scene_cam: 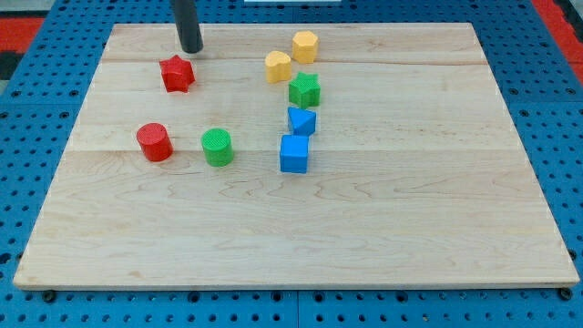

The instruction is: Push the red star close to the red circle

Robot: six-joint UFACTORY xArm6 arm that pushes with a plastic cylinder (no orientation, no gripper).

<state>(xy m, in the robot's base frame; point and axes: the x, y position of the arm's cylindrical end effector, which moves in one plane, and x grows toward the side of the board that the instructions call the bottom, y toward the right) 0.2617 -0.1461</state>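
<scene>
The red star (178, 74) lies on the wooden board at the upper left. The red circle (155, 142) stands below it, toward the view's bottom and slightly left, a clear gap between them. My tip (190, 49) rests on the board just above and slightly right of the red star, close to it; I cannot tell if it touches.
A green circle (217, 147) stands right of the red circle. A yellow block (279, 66), a yellow hexagon (305, 46), a green star (305, 89), a blue triangle (301, 120) and a blue cube (294, 153) cluster near the middle. The board's top edge (291, 25) is near my tip.
</scene>
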